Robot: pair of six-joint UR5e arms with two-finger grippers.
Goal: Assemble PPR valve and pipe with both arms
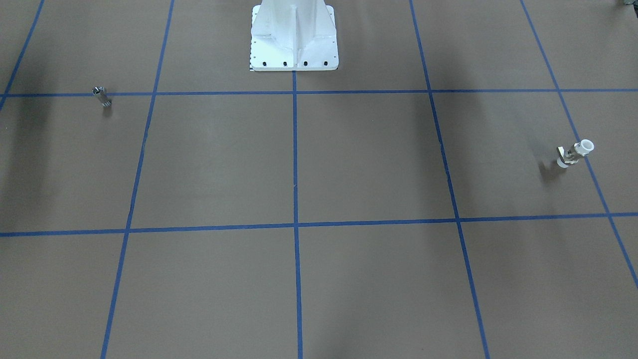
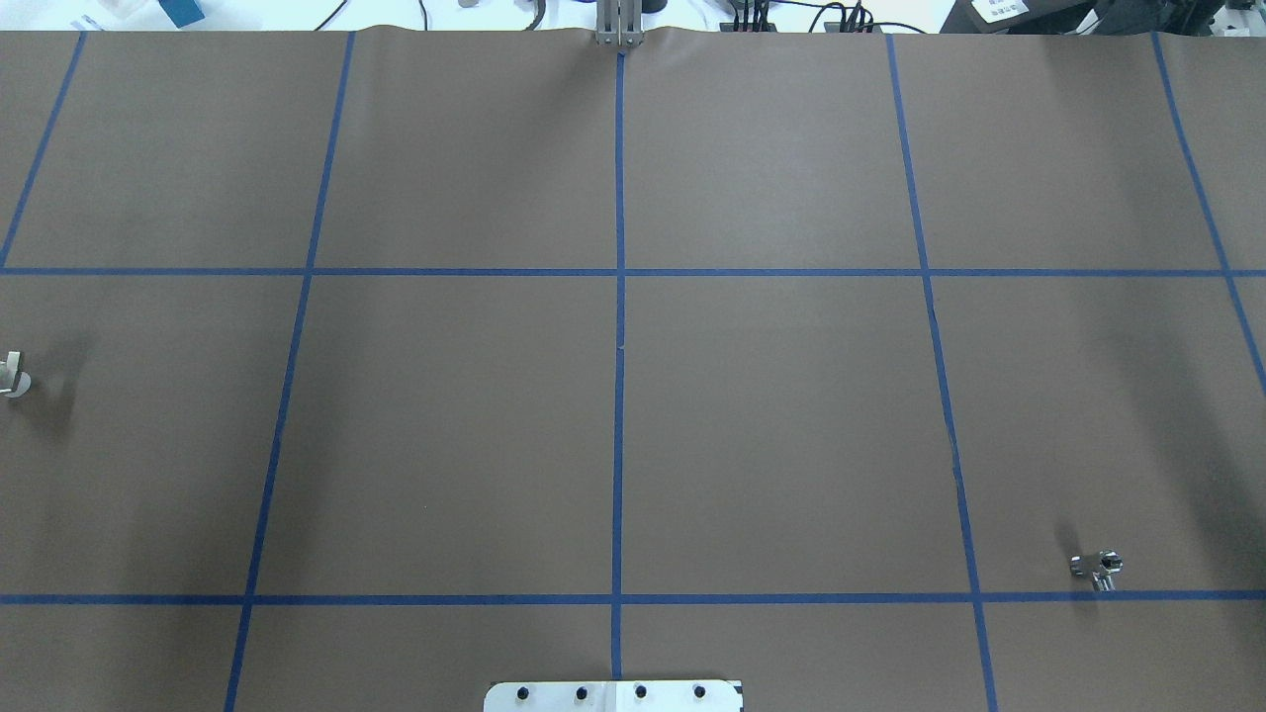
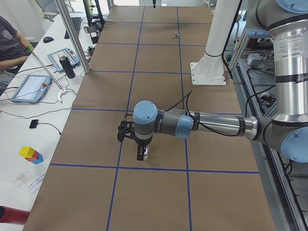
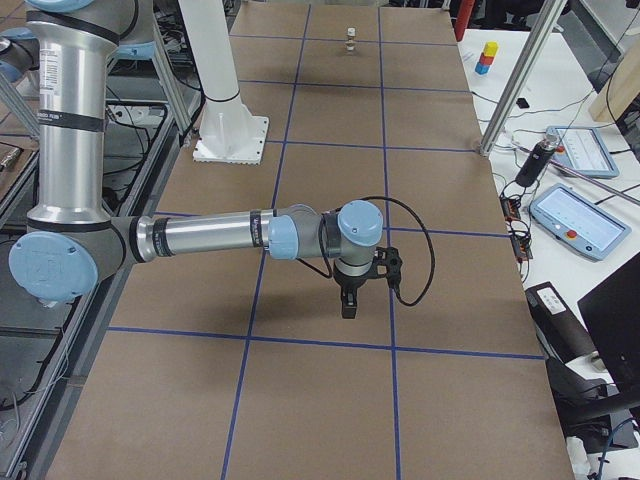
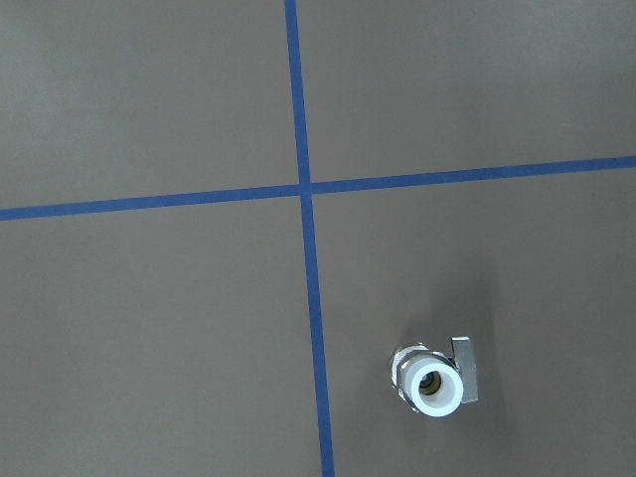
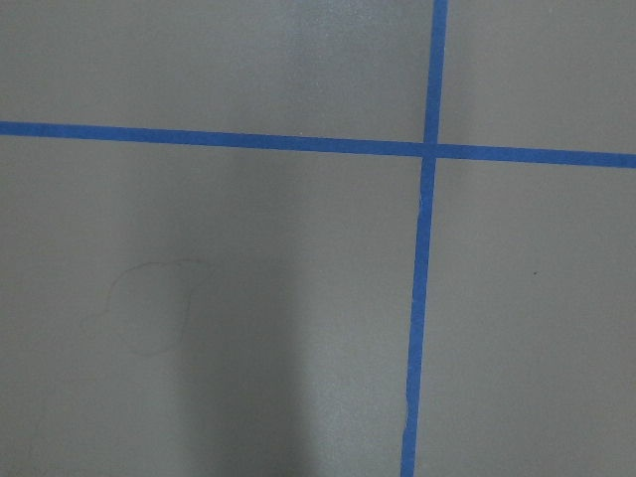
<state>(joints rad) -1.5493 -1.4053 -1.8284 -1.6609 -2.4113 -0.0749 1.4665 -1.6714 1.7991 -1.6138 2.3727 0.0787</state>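
Observation:
The PPR valve [image 1: 574, 154] stands upright on the brown table, white collar up, on my left side; it also shows at the overhead view's left edge [image 2: 12, 374]. The left wrist view looks straight down on the valve [image 5: 432, 378], its lever to the right. The silver pipe [image 1: 102, 95] stands alone far off on my right side [image 2: 1098, 567]. Seen from the left end, my left gripper [image 3: 141, 155] hangs well above the valve [image 3: 146, 153]; I cannot tell whether it is open or shut. Seen from the right end, my right gripper [image 4: 347, 308] points down at bare table; I cannot tell its state.
The white bolted pedestal [image 1: 294, 37] stands at the table's robot-side edge. Blue tape lines [image 2: 619, 346] divide the brown surface into squares. A side bench holds tablets [image 3: 30, 86], a bottle [image 3: 69, 66] and coloured blocks [image 3: 31, 154]; a person [image 3: 9, 43] sits there.

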